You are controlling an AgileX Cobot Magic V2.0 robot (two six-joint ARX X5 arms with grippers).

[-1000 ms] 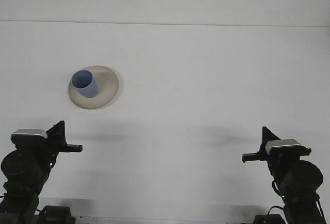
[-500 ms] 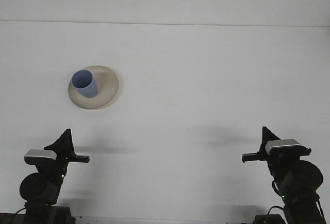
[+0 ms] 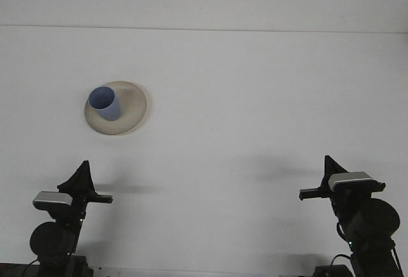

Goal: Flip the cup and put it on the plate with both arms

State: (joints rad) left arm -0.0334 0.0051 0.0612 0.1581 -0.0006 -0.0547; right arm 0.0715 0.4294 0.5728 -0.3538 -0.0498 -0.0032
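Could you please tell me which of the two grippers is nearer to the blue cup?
Left. The left gripper sits almost directly below the blue cup; the right gripper is far across the table.

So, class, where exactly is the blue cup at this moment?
In the front view the blue cup stands mouth-up on the beige plate, toward its left part, on the table's left side, well beyond the left gripper.

Two black arms, left arm [image 3: 54, 235], right arm [image 3: 366, 223], silver wrist housings, pointed black tools
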